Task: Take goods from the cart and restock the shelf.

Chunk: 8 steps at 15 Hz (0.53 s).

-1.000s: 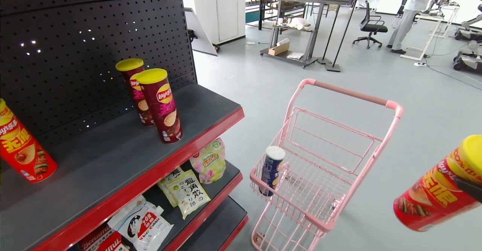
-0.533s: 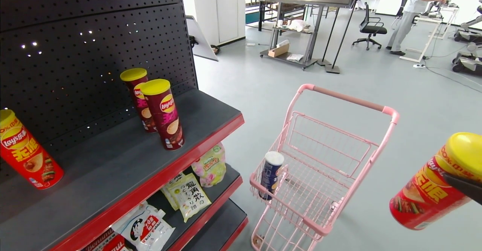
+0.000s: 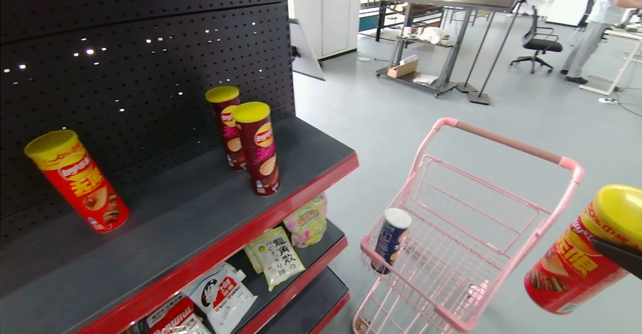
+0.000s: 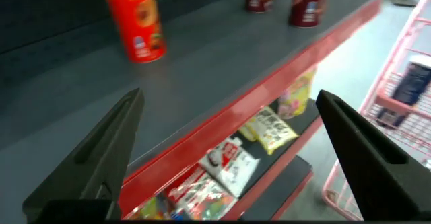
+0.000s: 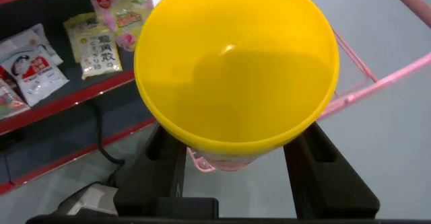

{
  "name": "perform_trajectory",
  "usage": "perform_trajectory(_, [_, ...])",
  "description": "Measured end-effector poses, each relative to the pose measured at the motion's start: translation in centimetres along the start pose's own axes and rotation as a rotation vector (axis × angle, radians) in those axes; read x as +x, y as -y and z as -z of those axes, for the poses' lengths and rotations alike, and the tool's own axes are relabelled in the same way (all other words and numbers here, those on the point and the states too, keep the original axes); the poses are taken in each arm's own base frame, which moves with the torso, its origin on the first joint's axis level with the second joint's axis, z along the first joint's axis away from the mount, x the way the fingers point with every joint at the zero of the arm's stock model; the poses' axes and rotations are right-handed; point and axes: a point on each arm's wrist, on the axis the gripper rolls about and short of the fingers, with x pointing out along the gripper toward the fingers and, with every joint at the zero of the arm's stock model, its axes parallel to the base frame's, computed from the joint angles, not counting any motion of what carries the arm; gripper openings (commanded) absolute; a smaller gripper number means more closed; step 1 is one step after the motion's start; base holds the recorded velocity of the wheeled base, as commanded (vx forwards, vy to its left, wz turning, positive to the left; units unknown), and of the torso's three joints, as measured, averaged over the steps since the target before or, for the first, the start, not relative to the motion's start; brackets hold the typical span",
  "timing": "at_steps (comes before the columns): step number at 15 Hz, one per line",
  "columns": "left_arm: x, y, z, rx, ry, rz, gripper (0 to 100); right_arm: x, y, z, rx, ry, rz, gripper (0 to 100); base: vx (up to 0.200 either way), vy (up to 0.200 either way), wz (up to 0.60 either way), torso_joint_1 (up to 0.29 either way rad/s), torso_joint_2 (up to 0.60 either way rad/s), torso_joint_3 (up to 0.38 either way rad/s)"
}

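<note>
Right gripper (image 5: 232,158) stays clamped on the red can (image 3: 577,259), beside the cart (image 3: 506,143). The head view has swung (things themselves unmoved), and the shelf (image 3: 210,208) lies well to its left, so placing remains ahead.

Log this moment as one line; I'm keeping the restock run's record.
right gripper: shut on held red can | left gripper: open, facing shelf | cart: blue can inside | shelf: second red can, two maroon cans
</note>
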Motion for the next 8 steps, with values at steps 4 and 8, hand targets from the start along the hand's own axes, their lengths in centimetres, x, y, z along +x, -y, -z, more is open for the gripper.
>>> perform_trajectory(4, [0.0,0.0,0.0,0.0,0.0,0.0,100,-0.2,0.01,0.05,-0.007,0.007,0.001,0,0.0,0.0,0.6,0.002,0.0,0.001])
perform_trajectory(8, [0.0,0.0,0.0,0.0,0.0,0.0,100,-0.51,-0.03,0.36,-0.013,0.014,0.002,0,0.0,0.0,0.6,0.004,0.0,0.001])
